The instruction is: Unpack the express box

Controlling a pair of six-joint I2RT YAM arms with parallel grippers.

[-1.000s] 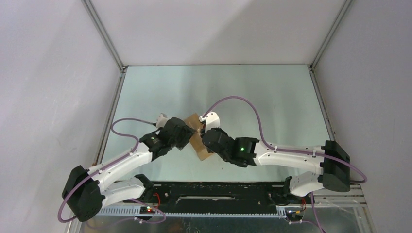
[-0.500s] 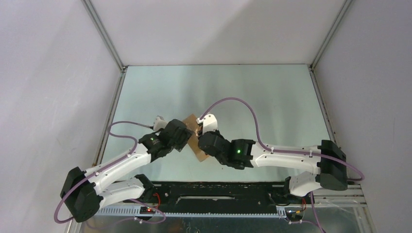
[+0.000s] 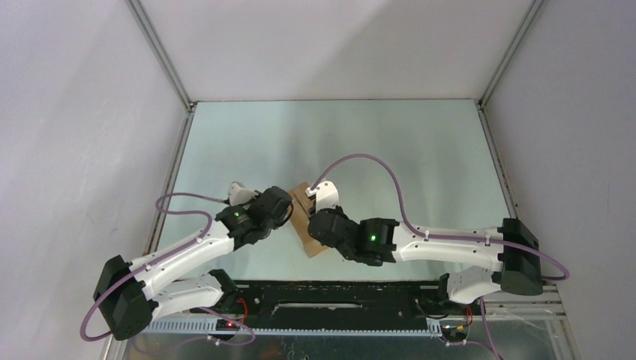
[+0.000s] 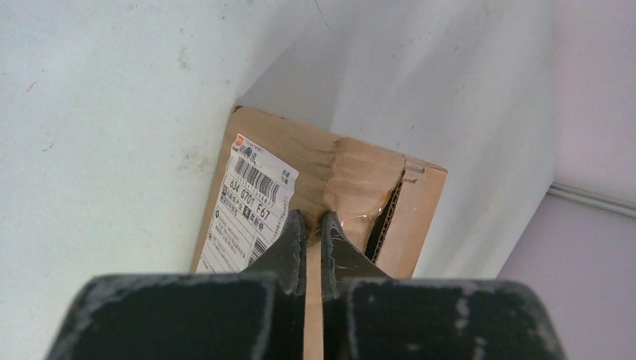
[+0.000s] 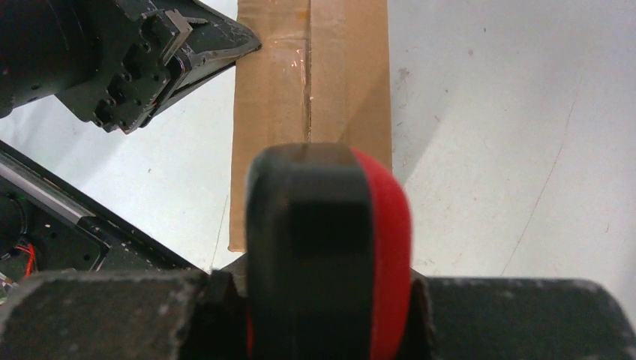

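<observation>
Gripping the red-and-black utility knife [image 5: 330, 225] hard in the right gripper [image 5: 322, 292], over the taped seam of the express box [image 3: 306, 225] lying flat mid-table. Pinching the left gripper [image 4: 307, 225] shut at the torn flap edge, maybe on tape. Seeing nothing of the inside.

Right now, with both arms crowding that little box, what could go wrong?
The utility knife hangs over the taped seam of the express box, near the left fingers; a cut might hit them. Those fingers, shut, seem only to touch the box top, so it might slide.
</observation>
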